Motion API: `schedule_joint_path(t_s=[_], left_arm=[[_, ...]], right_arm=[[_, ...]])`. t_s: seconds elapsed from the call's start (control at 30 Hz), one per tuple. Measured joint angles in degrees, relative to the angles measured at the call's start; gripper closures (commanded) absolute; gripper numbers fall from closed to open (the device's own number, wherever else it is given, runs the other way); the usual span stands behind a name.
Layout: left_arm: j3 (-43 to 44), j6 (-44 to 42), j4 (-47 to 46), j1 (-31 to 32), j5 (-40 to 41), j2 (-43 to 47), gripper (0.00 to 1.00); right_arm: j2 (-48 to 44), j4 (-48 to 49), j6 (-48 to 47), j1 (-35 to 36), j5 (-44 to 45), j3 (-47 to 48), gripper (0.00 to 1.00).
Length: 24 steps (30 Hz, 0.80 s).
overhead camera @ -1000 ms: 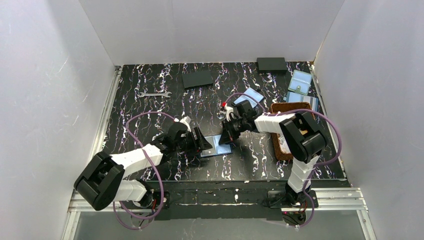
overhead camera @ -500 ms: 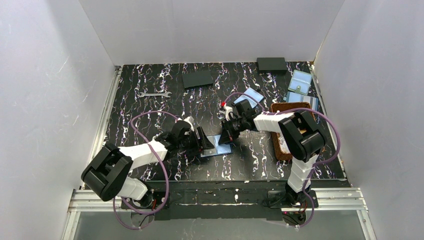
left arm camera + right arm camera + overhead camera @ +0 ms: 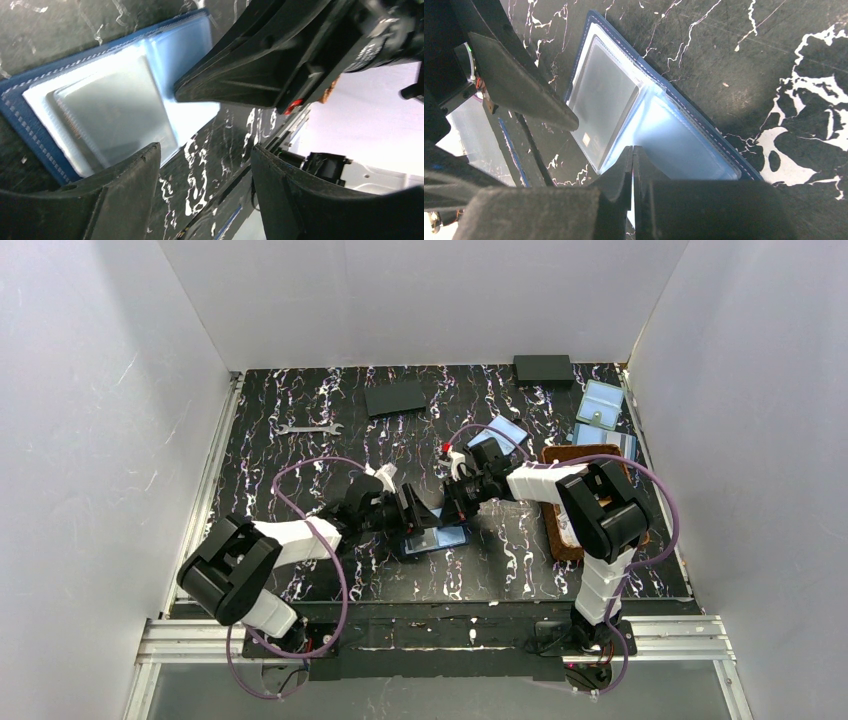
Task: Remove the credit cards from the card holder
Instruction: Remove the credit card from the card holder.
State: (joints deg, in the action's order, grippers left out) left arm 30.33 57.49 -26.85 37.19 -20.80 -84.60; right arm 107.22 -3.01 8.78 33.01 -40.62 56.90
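**Card holder's lying open, card sitting in its pocket**

So the navy card holder (image 3: 445, 538) is spread out flat on the black marbled table (image 3: 290, 390), toward the front edge and right between the two arms, with the light blue inside facing up. One half has a grey credit card (image 3: 601, 100) tucked all the way into its pocket, with a little chip square showing near one corner.

The left gripper (image 3: 205, 150) hangs low over the holder with its fingers spread wide and nothing between them. The right gripper (image 3: 632, 150) has its fingers pinched tight together, tip down on the other half's light blue pocket. Can't make out anything caught between them. The two grippers are almost nose to nose there. A brown woven tray (image 3: 572, 451) sits off by the right arm.
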Motion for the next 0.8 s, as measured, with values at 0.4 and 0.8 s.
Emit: schedule_joint_path(t_s=[0.4, 0.8], left_arm=[[-6.6, 2.2, -5.6, -3.0, 0.7, 6.4, 0.32], [-9.2, 5.6, -3.8, -3.8, 1.2, 7.3, 0.26]], right_arm=[[-1.6, -7.8, -10.3, 0.0, -1.2, 2.7, 0.69], [-3.9, -12.4, -20.1, 4.1, 1.2, 3.8, 0.6]])
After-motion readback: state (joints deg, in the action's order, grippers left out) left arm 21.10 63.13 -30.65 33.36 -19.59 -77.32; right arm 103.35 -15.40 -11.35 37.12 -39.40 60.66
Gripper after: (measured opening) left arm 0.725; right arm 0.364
